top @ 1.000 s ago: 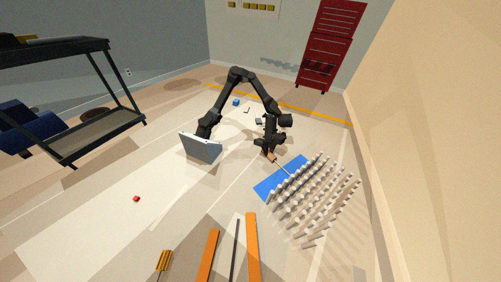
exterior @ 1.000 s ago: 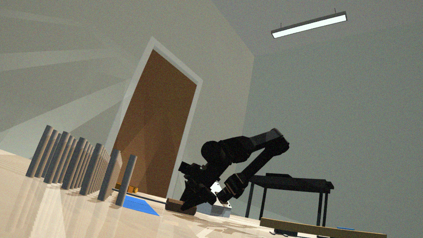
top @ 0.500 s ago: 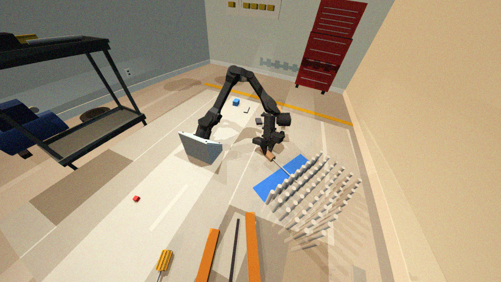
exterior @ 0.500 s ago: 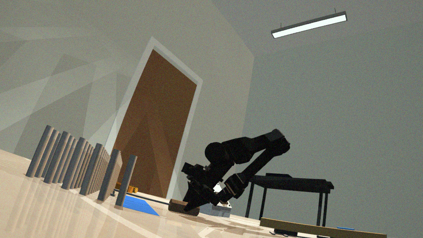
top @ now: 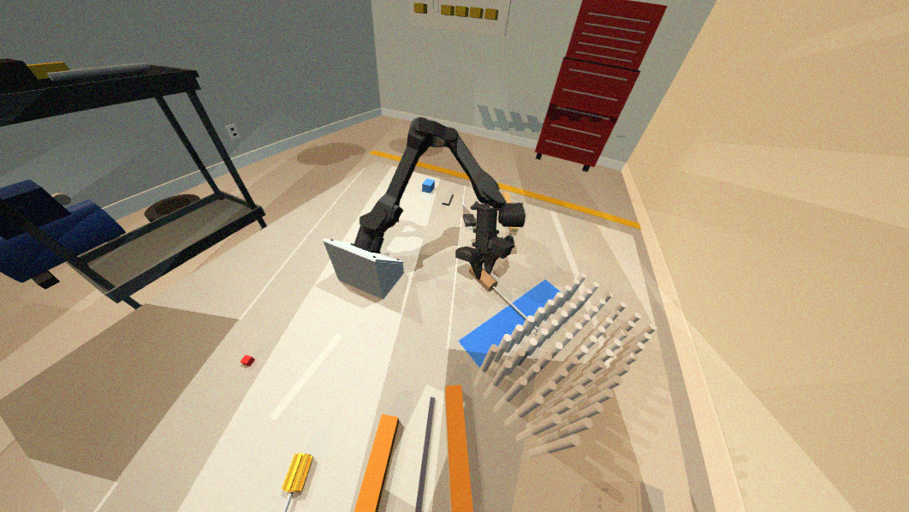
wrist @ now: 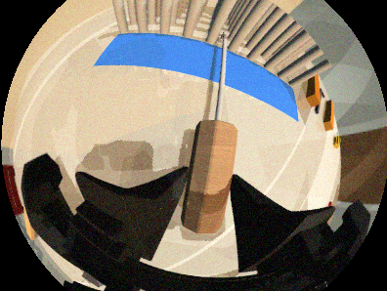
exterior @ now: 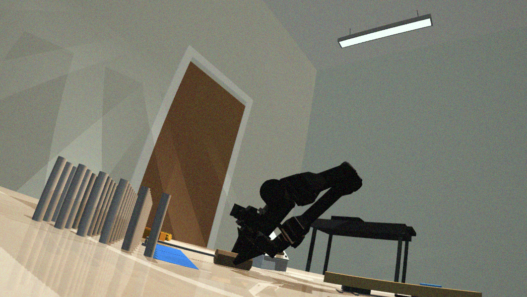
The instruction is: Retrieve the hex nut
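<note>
My gripper [top: 482,273] [exterior: 235,258] [wrist: 209,174] is shut on the wooden handle [top: 488,281] [exterior: 221,257] [wrist: 215,142] of a tool, low over the table. Its thin metal rod [top: 508,301] [exterior: 191,249] [wrist: 222,83] reaches across the blue taped strip [top: 480,336] [exterior: 176,257] [wrist: 147,51], and its tip is at the front of the spacer field. The metal spacers [top: 562,447] [exterior: 114,212] [wrist: 313,71] stand in rows behind the strip. Whether the rod touches a spacer cannot be told. I cannot make out the hex nut among the spacers.
Two orange bars [top: 380,464] [top: 458,445] lie with a dark rod [top: 425,445] between them, left of the field in the top view. A yellow-handled tool [top: 297,472], a red block [top: 246,360] and a blue cube [top: 428,185] lie farther off.
</note>
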You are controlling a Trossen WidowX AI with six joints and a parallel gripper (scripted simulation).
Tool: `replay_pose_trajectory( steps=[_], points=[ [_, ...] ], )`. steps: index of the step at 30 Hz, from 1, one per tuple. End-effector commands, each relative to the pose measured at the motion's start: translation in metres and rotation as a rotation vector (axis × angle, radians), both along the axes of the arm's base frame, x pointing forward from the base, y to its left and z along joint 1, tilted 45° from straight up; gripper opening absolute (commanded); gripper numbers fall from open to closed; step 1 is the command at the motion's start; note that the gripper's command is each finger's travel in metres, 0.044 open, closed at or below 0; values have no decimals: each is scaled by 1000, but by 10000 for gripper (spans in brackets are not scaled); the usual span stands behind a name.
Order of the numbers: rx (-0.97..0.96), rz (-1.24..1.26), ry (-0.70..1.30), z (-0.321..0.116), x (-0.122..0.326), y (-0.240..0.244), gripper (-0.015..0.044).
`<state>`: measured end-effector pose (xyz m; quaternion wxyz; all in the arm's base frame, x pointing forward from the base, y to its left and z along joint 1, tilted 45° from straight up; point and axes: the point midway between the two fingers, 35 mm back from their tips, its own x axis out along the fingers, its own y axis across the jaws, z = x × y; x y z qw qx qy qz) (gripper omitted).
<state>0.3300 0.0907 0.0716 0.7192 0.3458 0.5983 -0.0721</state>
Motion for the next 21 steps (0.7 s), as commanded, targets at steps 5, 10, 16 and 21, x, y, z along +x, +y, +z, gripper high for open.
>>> replay_pose_trajectory(
  steps=[5,10,16,21],
  points=[
    [-1,-5,3,2,-7,2,0],
    [-1,-5,3,3,-10,3,0],
    [-1,-5,3,4,-13,5,0],
    [0,-5,3,5,-16,6,0]
  ],
)
